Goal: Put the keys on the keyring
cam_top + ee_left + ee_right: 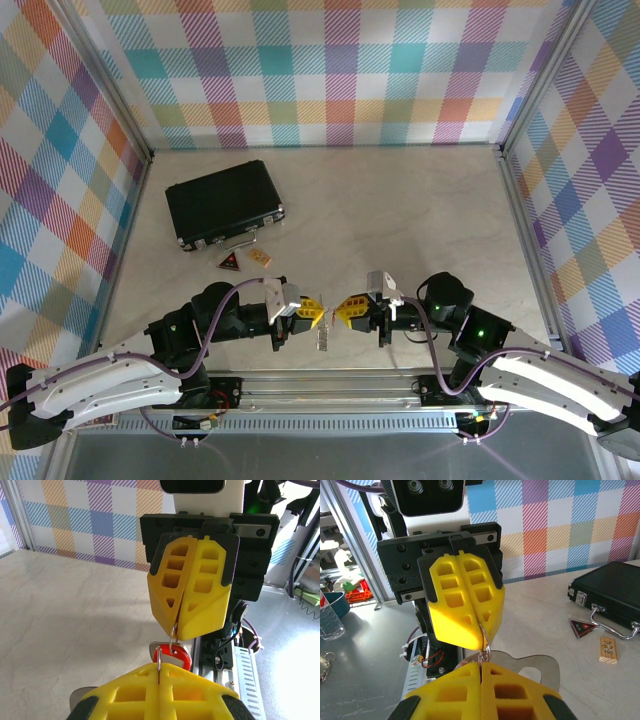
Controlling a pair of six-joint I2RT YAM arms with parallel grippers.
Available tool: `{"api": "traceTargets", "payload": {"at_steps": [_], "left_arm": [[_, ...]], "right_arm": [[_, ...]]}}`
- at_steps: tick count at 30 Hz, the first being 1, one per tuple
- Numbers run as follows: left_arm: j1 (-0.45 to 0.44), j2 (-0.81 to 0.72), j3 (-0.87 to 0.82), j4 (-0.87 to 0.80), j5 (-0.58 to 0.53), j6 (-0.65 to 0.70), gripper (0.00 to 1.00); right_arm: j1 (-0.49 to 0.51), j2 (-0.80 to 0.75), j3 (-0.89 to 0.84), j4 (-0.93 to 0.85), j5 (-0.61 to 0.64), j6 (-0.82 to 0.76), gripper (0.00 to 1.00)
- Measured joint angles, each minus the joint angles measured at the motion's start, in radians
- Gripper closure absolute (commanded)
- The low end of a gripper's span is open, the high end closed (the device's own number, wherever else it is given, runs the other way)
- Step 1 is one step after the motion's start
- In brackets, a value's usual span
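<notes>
Grippers meet tip to tip over the front edge of the table (400, 210). We note the left gripper (318, 312) pressed together, its yellow fingertips pinching a thin wire loop (172, 634). The key (179, 656) hangs just under the right gripper's pinch, red head against a separate loop. The right gripper (342, 310) is likewise pressed together on that separate loop.

Keyring (512, 661): a grey-silver piece below the fingertips, largely hidden by the right fingers. We cannot trace its outline, nor tell whether the key is threaded on it. The key's blade is cut off behind the left fingers.

Far left we log a black case (222, 203), then a dark triangular tag (229, 262) and a tan tag (259, 258). Their markings are too small for us to read.
</notes>
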Motion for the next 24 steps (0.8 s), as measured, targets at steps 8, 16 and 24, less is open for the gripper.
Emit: {"api": "traceTargets", "payload": {"at_steps": [8, 16, 24], "left_arm": [[0.000, 0.000, 0.000, 0.000, 0.000, 0.000, 1.00], [0.000, 0.000, 0.000, 0.000, 0.000, 0.000, 1.00], [0.000, 0.000, 0.000, 0.000, 0.000, 0.000, 1.00]], "right_arm": [[0.000, 0.003, -0.004, 0.000, 0.016, -0.006, 1.00], [0.000, 0.003, -0.009, 0.001, 0.026, -0.019, 1.00], [0.000, 0.003, -0.010, 0.005, 0.024, -0.019, 1.00]]}}
